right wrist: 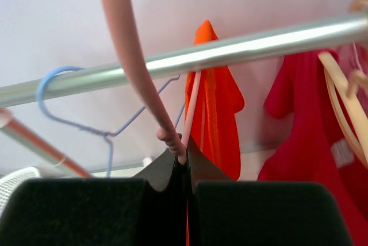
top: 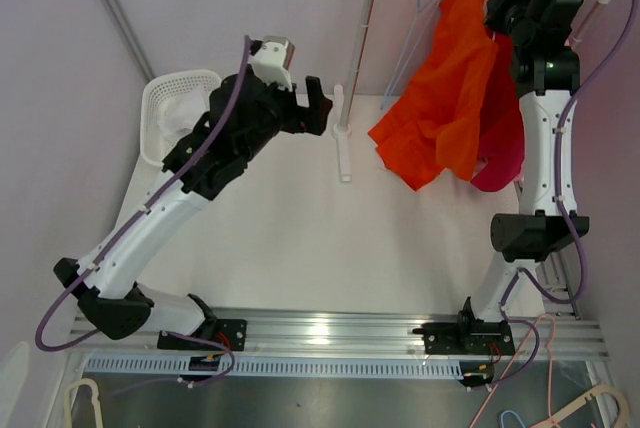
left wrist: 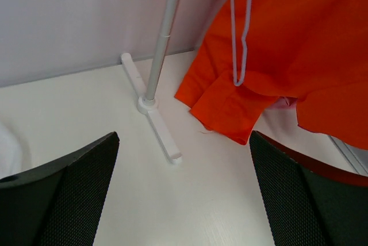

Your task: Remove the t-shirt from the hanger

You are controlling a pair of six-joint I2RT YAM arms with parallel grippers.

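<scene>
Right wrist view: the right gripper (right wrist: 184, 157) has its fingers (right wrist: 164, 171) pressed together, pinching the pink hanger (right wrist: 144, 85) where its curved hook comes down to the tips. Just above the tips runs the rail (right wrist: 259, 42). Beyond them the orange t-shirt (right wrist: 215, 114) hangs from it, with a red garment (right wrist: 299, 142) to one side and a blue hanger (right wrist: 52, 75) to the other. The left gripper (left wrist: 184, 142) is spread wide, with nothing between its fingers (left wrist: 69, 194). The t-shirt's hem hangs ahead of one finger and the rack foot (left wrist: 161, 128) lies ahead of the gap, neither touched.
</scene>
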